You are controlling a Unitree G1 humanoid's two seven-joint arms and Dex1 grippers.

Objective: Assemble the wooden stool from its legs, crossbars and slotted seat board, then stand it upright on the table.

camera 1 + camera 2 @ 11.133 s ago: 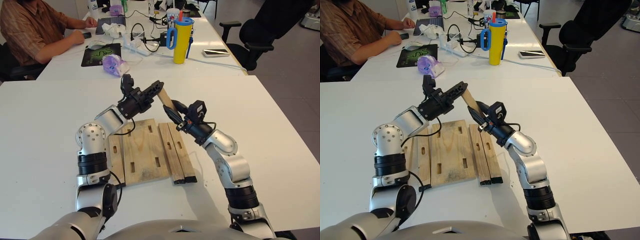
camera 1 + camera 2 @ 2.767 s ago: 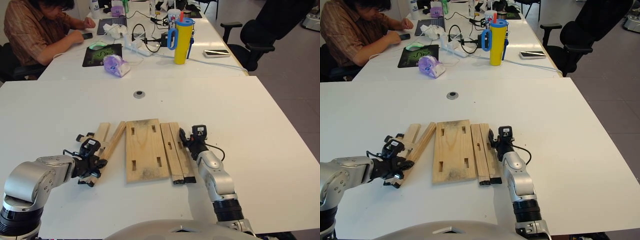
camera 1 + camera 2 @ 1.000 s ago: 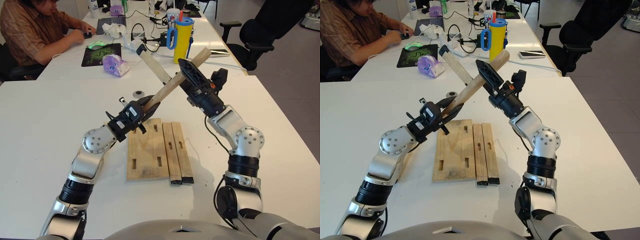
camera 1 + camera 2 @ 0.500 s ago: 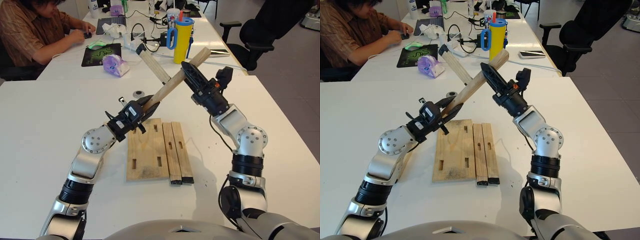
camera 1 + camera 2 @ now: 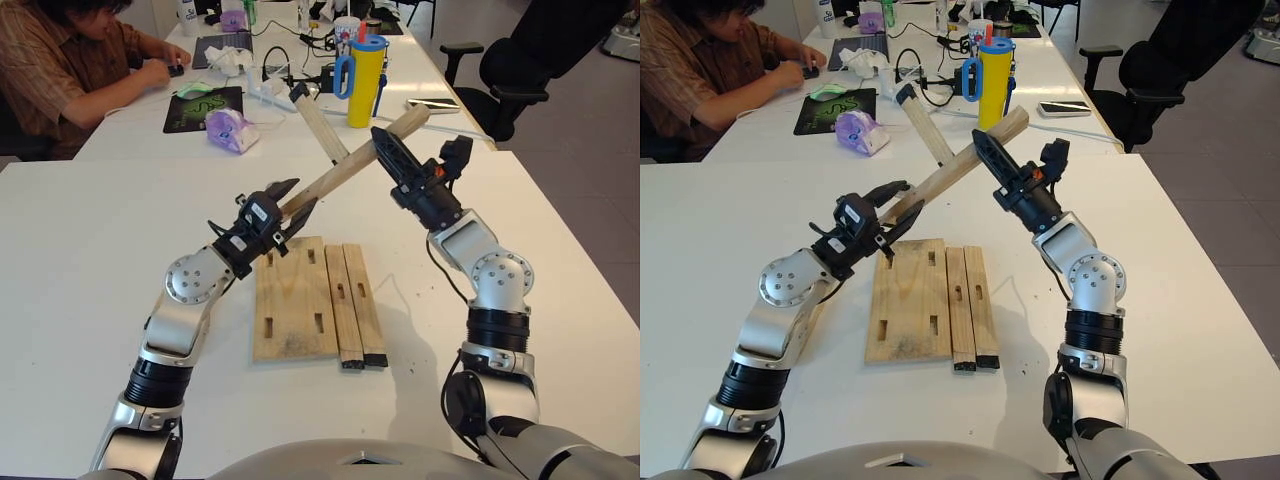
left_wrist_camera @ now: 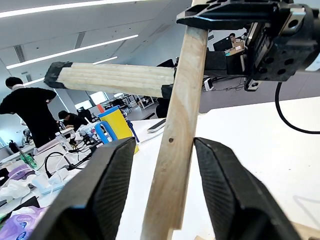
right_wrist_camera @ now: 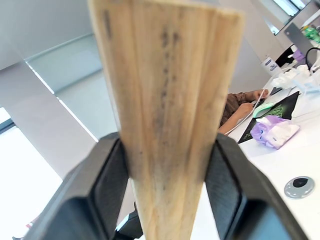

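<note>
Nearest, flat on the table [image 5: 90, 250]: slotted seat board [image 5: 292, 305], two crossbars [image 5: 356, 300] just beside its right edge. Above, left gripper [image 5: 300, 195] opening around the plain leg [image 5: 350, 166], slanting up to the right. Farther back, right gripper [image 5: 385, 148] squeezing the same leg, the black-tipped leg [image 5: 320, 122] crossing it in mid-air.

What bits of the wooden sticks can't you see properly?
Long leg, lower end: head views, buried in the left gripper.
Second leg, lower end: head views, hidden behind the long leg.
Whether the legs interlock where they cross: too small in head views, one-sided in left wrist view.
</note>
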